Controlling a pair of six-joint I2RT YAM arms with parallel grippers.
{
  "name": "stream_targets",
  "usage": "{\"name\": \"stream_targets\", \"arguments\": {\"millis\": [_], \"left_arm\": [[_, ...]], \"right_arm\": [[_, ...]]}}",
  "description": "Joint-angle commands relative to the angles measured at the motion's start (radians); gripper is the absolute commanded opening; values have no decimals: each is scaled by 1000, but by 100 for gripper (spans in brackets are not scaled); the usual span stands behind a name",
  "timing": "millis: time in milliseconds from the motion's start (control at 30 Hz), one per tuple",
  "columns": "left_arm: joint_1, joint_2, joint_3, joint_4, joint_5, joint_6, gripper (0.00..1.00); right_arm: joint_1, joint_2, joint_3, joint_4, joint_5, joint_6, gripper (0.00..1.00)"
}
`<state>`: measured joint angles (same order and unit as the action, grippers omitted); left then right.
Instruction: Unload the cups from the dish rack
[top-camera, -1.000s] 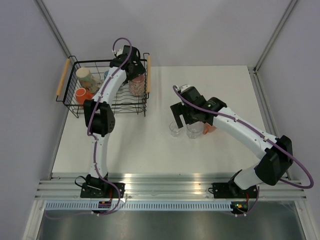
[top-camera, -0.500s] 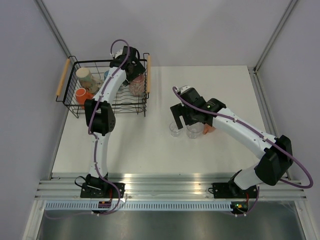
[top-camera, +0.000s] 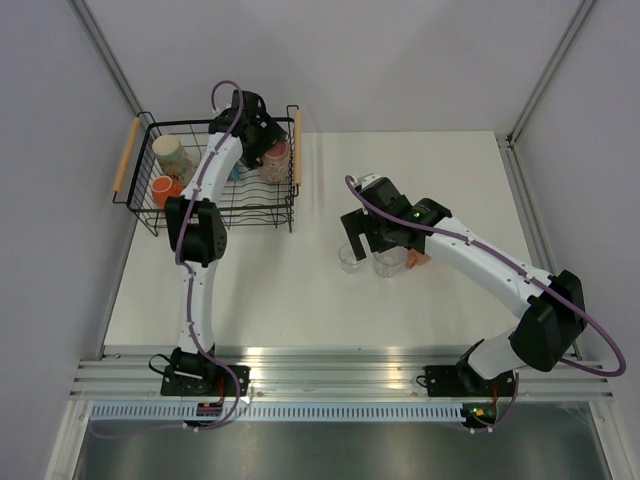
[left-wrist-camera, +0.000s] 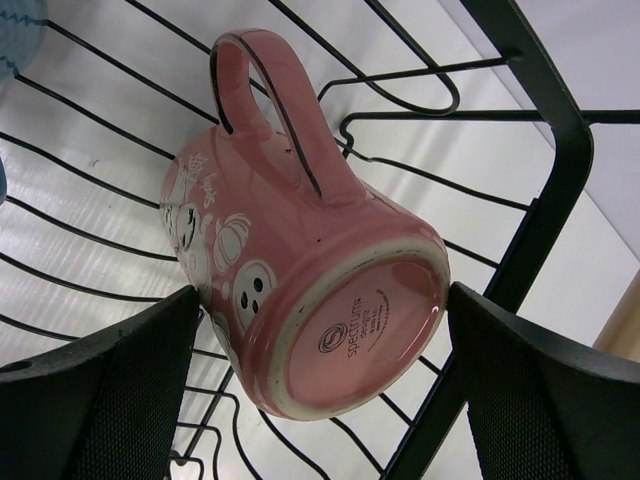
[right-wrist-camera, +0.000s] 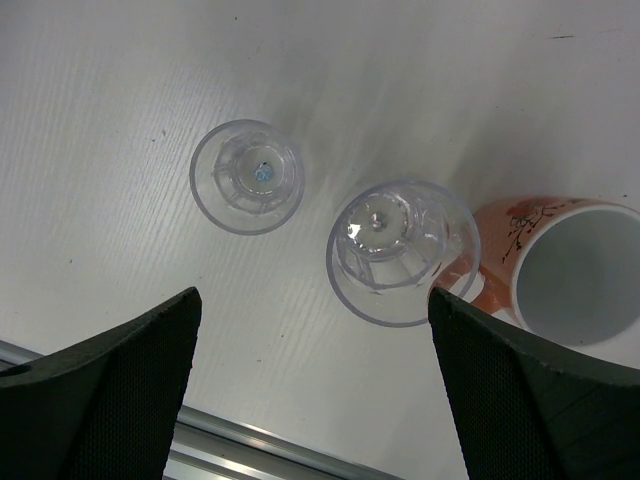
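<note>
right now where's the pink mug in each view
Top external: pink mug sits at the right end of the dish rack.
Left wrist: mug fills the centre, base toward the camera.
Right wrist: not in it.
Shared landmark: the rack's black wire wall beside the mug.

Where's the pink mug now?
Top view, left: pink patterned ceramic mug inside the black wire dish rack, by its right wall, flanked by the left pincer.

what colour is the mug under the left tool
The mug is pink with white drawings on its side, clearest in the left wrist view.
</note>
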<state>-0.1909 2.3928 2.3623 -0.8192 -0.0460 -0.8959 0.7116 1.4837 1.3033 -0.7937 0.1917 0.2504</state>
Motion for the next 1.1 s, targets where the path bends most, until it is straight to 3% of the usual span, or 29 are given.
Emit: {"name": "stream_targets", "arguments": {"millis": [0, 367, 433, 667, 767, 933, 1067], "left_arm": [[-8, 72, -21, -23, 106, 20, 97], [-2, 71, -74, -21, 175, 71, 54], [-2, 77, -69, -18, 176, 69, 56], [-2, 78, -41, -6, 146, 69, 88], [1, 69, -41, -8, 135, 80, 86], [4, 4, -64, -9, 81, 112, 69], [8, -66, -112, -9, 2, 143, 67]], "right_arm": [[6, -30, -6, 31, -6, 16, 98], [8, -42, -33, 39, -14, 21, 98], [8, -42, -39, 37, -12, 20, 98], [8, -48, -45, 39, -12, 20, 98], [9, -45, -47, 42, -9, 21, 98], [8, -42, -44, 39, -9, 20, 98], [8, -37, -42, 42, -12, 20, 98]]}}
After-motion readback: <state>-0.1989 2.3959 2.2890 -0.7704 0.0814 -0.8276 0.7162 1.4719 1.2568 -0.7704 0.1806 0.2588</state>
